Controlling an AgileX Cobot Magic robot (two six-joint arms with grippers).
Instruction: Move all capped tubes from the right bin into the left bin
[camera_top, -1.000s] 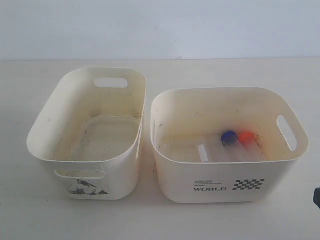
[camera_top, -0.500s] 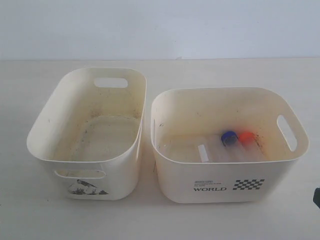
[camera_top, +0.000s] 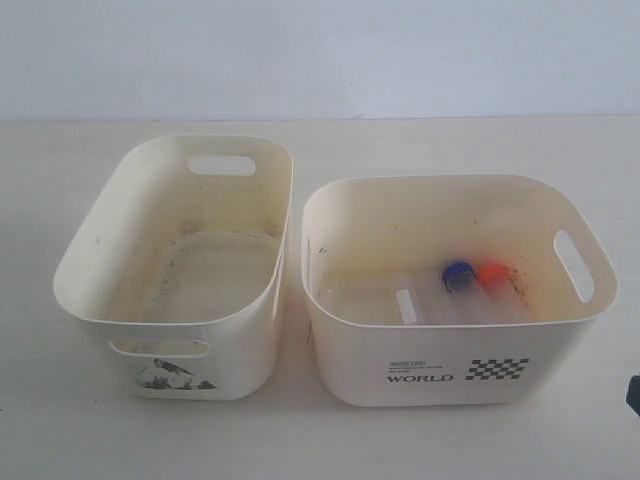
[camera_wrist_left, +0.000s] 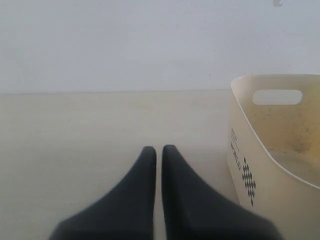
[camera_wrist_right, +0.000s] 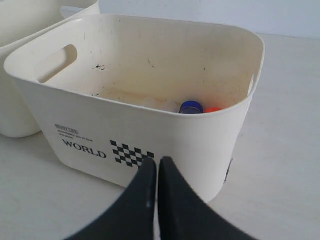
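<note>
Nothing of the task is done yet, going by how things lie: no tube lies in the left bin and neither claw carries one.

Nearest, the right gripper (camera_wrist_right: 158, 162) is clenched on nothing, its fingers pressed together just outside the printed wall of the right bin (camera_top: 440, 345). The left gripper (camera_wrist_left: 159, 150) hangs low over the bare table (camera_top: 320, 440), fingers likewise closed and empty. A cream bin stands beside it, the left one.

Over that printed wall, the capped tubes lie on the right bin's floor, close against the far side. The blue cap (camera_top: 458, 275) sits at 9 o'clock of the orange-red cap (camera_top: 491, 273), just beside it. Further toward 9 o'clock a white label (camera_top: 405, 305) marks another clear body whose cap I cannot make out. So all the tubes are left to carry across.

The left bin (camera_top: 130, 215) stands at 9 o'clock of the right one, the two almost touching, its grimy floor free of tubes.

The likely hindrances are the tall bin walls, which call for a reach from above, and how tightly the tubes are bunched. Farthest back is a plain pale wall (camera_top: 320, 60).
</note>
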